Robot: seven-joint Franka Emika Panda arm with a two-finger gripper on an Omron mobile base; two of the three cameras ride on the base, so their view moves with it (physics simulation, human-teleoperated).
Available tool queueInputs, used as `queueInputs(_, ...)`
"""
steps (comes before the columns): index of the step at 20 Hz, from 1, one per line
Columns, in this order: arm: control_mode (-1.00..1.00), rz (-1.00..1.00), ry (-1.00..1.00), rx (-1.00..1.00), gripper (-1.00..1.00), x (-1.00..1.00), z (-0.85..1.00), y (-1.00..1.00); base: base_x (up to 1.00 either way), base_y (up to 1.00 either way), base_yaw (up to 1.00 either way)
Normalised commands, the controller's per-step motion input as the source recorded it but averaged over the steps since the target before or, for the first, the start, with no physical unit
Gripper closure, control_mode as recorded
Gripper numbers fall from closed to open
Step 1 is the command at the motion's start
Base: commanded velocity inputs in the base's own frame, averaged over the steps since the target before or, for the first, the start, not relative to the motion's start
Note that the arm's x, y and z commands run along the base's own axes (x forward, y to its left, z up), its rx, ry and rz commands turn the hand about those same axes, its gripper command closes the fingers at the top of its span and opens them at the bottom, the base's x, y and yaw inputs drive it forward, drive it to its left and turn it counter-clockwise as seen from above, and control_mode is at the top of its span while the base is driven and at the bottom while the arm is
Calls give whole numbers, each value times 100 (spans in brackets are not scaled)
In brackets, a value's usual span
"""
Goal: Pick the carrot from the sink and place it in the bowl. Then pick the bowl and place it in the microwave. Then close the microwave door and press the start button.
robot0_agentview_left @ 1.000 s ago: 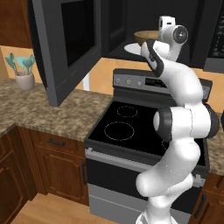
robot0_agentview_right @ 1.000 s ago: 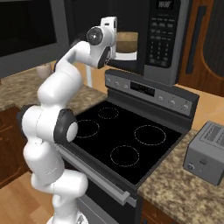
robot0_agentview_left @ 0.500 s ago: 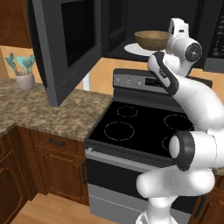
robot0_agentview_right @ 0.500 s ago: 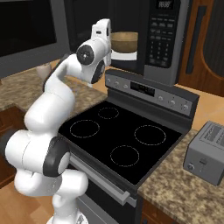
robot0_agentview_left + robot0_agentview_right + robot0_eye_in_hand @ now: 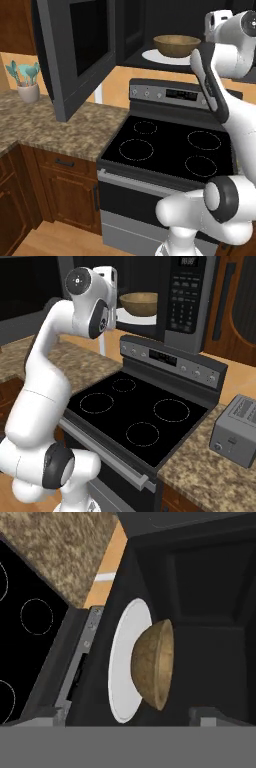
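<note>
Bowl [image 5: 176, 45]: tan-brown, wooden, upright on the white turntable plate [image 5: 159, 56] inside the microwave [image 5: 192, 301]. Its inside is too dim and shallow in these views to tell what it holds. Nothing grips it.

Microwave: black box mounted above the stove [image 5: 170, 147], keypad on its right face. Cavity open to the room.

Door [image 5: 75, 50]: black panel with dark glass window, swung wide to the left of the microwave, hanging out over the table [image 5: 55, 127].

Claw [image 5: 125, 714]: just outside the microwave mouth, in front of the bowl and apart from it. Fingers stand wide apart, one tip [image 5: 50, 714] low on each side of the hand view, empty between them. The hand view is rolled, so the plate and bowl appear on edge.

Stove: black glass top, four ring marks, grey control panel directly below the microwave.

Toaster [image 5: 236, 431]: grey, on the table right of the stove.

Utensil pot [image 5: 27, 82]: pale cup with teal tools, on the table left of the door, against the wall.
</note>
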Motion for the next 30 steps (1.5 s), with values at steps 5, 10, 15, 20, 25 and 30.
queueInputs(5, -100, 0, -3, 0, -100, -100, -98, 65, 0, 0, 0)
queueInputs(10, -100, 0, -3, 2, -100, -100, -88, 75, 0, 0, 0)
queueInputs(15, -100, 0, 0, 11, -100, -100, -39, 78, 0, 0, 0)
queueInputs(20, -100, -8, -15, 15, -100, -99, -8, 96, 0, 0, 0)
queueInputs(25, -100, -21, -31, 11, -100, -90, 0, 100, 0, 0, 0)
queueInputs(30, -100, -22, -35, -14, -100, -27, 0, 99, 0, 0, 0)
